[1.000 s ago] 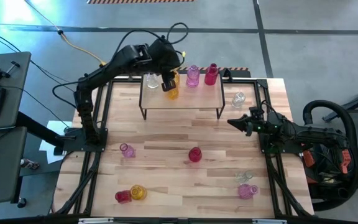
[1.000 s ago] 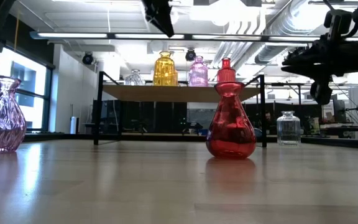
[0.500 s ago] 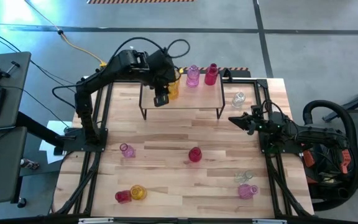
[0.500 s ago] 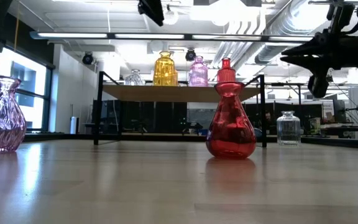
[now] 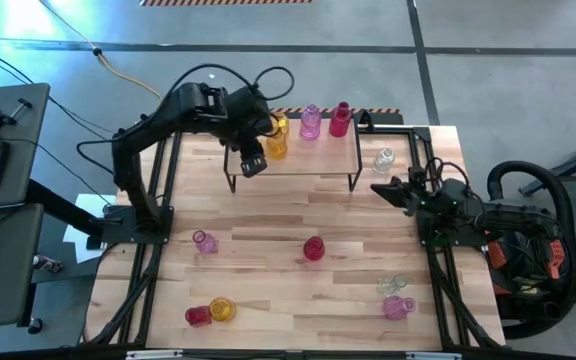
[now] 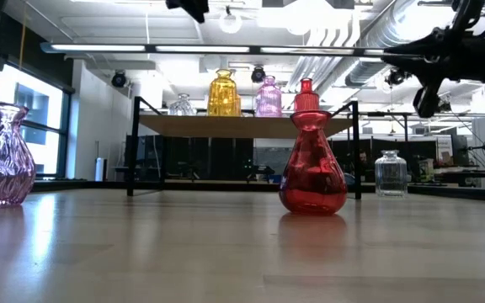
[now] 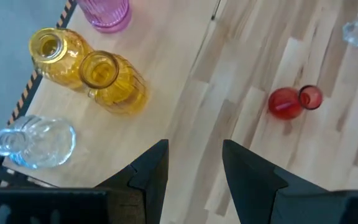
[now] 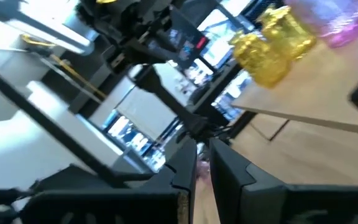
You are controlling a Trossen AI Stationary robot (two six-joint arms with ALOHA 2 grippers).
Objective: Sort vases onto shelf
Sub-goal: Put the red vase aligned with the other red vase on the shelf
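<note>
At the near edge of the desk [image 5: 268, 300] a red vase [image 5: 197, 316] and a yellow vase [image 5: 222, 309] lie touching, on the left arm's side. On the right arm's side a clear vase [image 5: 391, 284] lies just beside a pink vase [image 5: 398, 306]. Farther in, a small pink vase [image 5: 205, 241] stands well apart from a red vase [image 6: 312, 164] near the middle of the desk.

Beyond these, the right claw [image 5: 380, 189] hangs over the desk beside the shelf's end, its fingers nearly closed and holding nothing. A clear vase [image 5: 385, 158] stands on the desk just past it.

The shelf [image 5: 298, 160] stands at the far side, carrying a clear vase [image 7: 35, 143], two yellow vases [image 7: 114, 81] touching, a pink vase [image 5: 310, 122] and a red vase [image 5: 340, 119] in a row. The left claw [image 5: 252, 164] hovers above the shelf's front left part, partly open and empty.
</note>
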